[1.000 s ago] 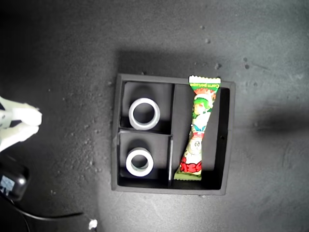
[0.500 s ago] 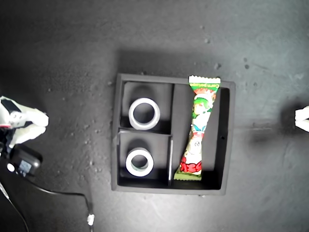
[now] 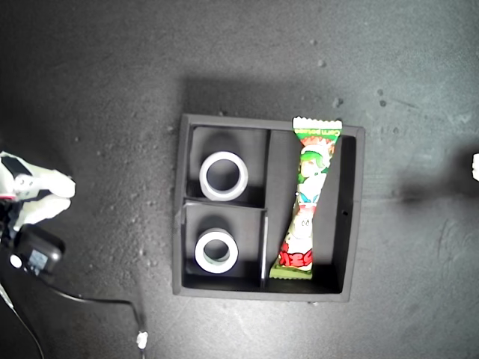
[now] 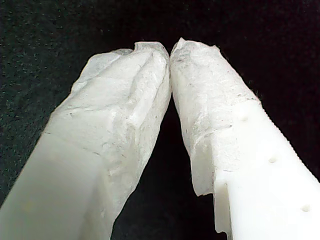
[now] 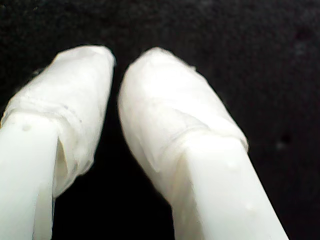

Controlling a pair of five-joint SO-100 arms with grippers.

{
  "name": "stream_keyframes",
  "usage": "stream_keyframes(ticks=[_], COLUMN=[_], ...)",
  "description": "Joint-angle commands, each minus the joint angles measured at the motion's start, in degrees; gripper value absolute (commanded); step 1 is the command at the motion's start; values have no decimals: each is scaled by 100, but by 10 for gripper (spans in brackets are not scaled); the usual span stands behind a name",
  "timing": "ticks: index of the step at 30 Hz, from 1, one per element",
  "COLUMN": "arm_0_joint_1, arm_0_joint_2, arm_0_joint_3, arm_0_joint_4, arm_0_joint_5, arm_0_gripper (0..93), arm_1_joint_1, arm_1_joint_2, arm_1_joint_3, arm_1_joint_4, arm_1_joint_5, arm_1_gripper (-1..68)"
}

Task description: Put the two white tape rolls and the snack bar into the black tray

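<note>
Exterior view: looking straight down on a dark, speckled tabletop [image 3: 112,90] with the black tray [image 3: 356,217] near the middle.
Black tray: square, raised walls, two small square compartments on the exterior view's left side, one long compartment on its right side.
First white tape roll [image 3: 224,176]: lying flat in the upper small compartment as the exterior view shows it, hole facing up.
Second white tape roll [image 3: 216,251]: lying flat in the lower small compartment, hole facing up, apart from the other roll by the divider wall.
Snack bar [image 3: 308,199]: in the long compartment, lengthwise, slightly tilted; upper crimped end resting on the tray's top wall, lower end with red lettering down by the divider.
Arm at the exterior view's left edge [image 3: 34,196]: white gripper parts over bare tabletop, well apart from the tray; black camera housing [image 3: 34,253] just below it, with a black cable [image 3: 90,301] trailing toward the bottom of the exterior view.
Exterior view's right edge: a sliver of white gripper part [image 3: 475,166], well apart from the tray.
Which arm is which: cannot tell from the wrist views.
My first gripper [image 4: 170,50]: padded tips touching, closed on nothing, only dark surface beyond.
My second gripper [image 5: 116,67]: fingers nearly together with a thin gap at the tips, nothing between them, dark surface beyond.
</note>
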Motion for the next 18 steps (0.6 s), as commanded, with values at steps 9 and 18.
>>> stream_keyframes(ticks=[9,18], arm_0_joint_1=[220,220], arm_0_joint_2=[272,272], arm_0_joint_3=[316,316], arm_0_joint_4=[220,220], arm_0_joint_5=[193,193], arm_0_gripper=[8,8], arm_1_joint_1=[-44,-44], arm_1_joint_2=[0,0], arm_1_joint_3=[70,70], arm_1_joint_4=[26,26], arm_1_joint_5=[-1978,-1978], arm_1_gripper=[0,0])
